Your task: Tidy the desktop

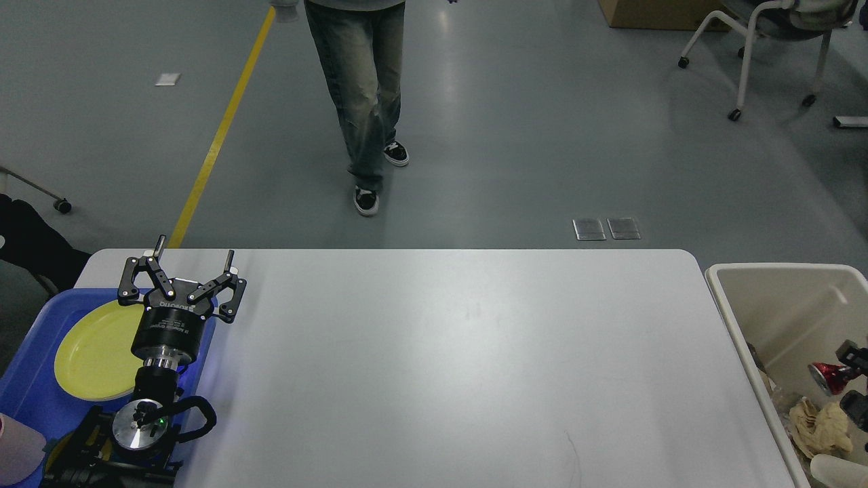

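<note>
Stretching left to right across the lower half of the view, the large white rectangular desktop [461, 366] with rounded corners lies with its long axis crosswise and its short sides facing the blue plastic tray [30, 393] on the left and the beige plastic bin [780, 298] on the right. Over the tray's right rim, beside a round yellow plate [91, 352], hangs the left gripper [194, 261], fingers spread wide apart and holding nothing. Black parts, perhaps of the right arm, show at the bin's edge; its gripper's state cannot be told.
</note>
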